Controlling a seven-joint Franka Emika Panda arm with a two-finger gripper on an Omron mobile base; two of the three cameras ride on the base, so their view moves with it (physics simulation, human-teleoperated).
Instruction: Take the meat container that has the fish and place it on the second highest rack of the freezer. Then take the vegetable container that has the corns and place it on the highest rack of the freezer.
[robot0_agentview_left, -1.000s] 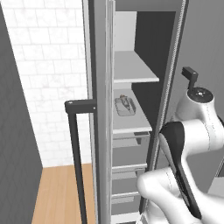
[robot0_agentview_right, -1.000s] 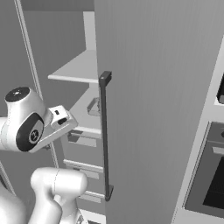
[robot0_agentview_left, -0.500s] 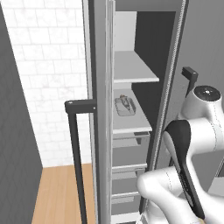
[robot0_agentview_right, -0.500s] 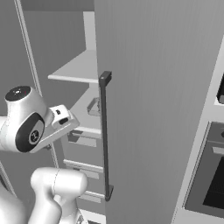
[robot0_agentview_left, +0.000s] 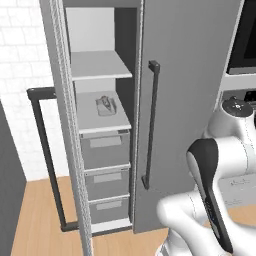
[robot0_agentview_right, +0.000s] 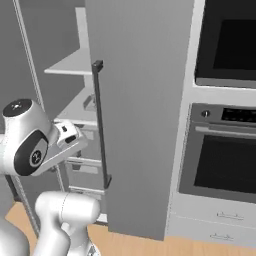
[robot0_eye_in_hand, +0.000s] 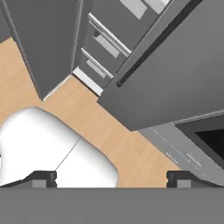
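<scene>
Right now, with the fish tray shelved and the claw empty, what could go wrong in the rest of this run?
1. The right door stands partly across the freezer, leaving a narrow gap; the arm could clip it on the next reach.
2. The fish tray sits near the middle of the second rack; a bump might knock it off.
3. The open claw points at the floor, and the corn tray is not in sight, so the base must drive off and line up again for the top rack.
</scene>
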